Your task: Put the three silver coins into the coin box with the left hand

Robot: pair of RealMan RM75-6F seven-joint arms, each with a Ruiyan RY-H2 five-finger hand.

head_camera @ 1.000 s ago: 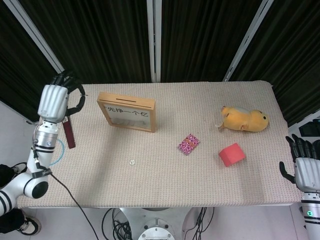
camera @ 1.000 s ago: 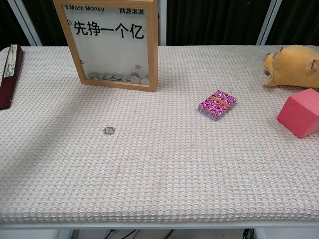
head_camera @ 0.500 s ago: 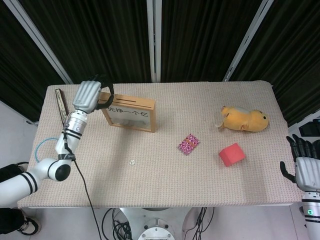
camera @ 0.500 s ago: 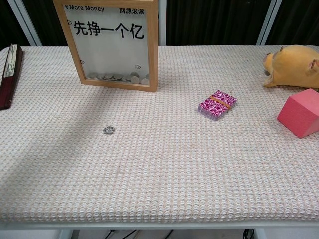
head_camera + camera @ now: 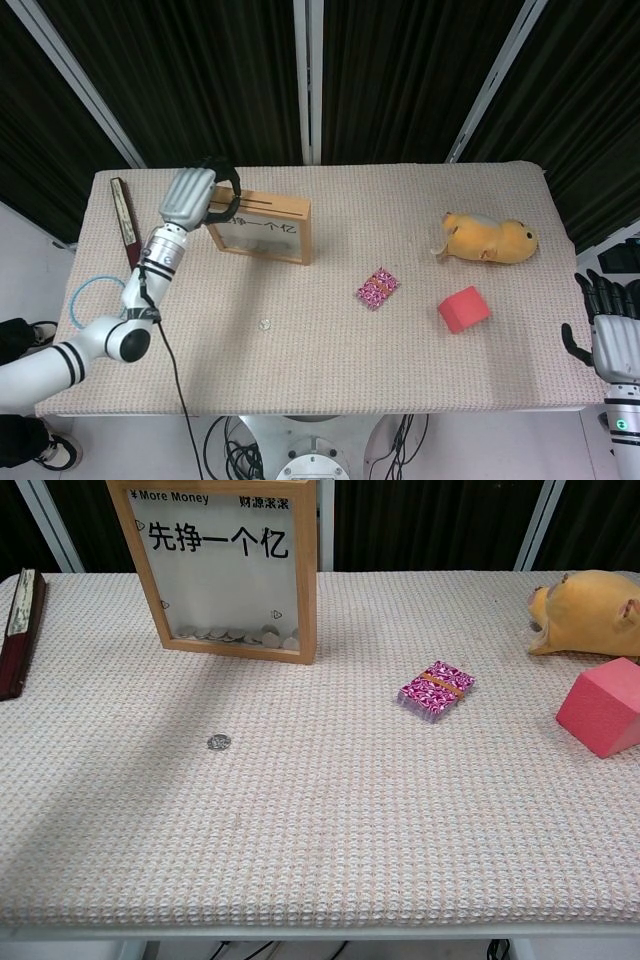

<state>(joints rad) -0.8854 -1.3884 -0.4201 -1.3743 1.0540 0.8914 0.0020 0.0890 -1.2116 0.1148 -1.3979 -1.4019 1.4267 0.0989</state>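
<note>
Left hand [image 5: 193,194] over coin box [image 5: 258,224] top left corner, fingers curled; grip contents can't tell.
One silver coin [image 5: 219,742] lies loose on table [image 5: 330,830], well in front of box.

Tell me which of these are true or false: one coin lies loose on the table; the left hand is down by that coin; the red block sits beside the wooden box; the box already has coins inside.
1. One coin lies loose on the table. True.
2. The left hand is by that coin. False: it is up at the wooden box's top left corner.
3. The red block sits beside the box. False: it lies far across the table, near the yellow plush toy.
4. The box holds coins. True: several lie along its bottom.
</note>
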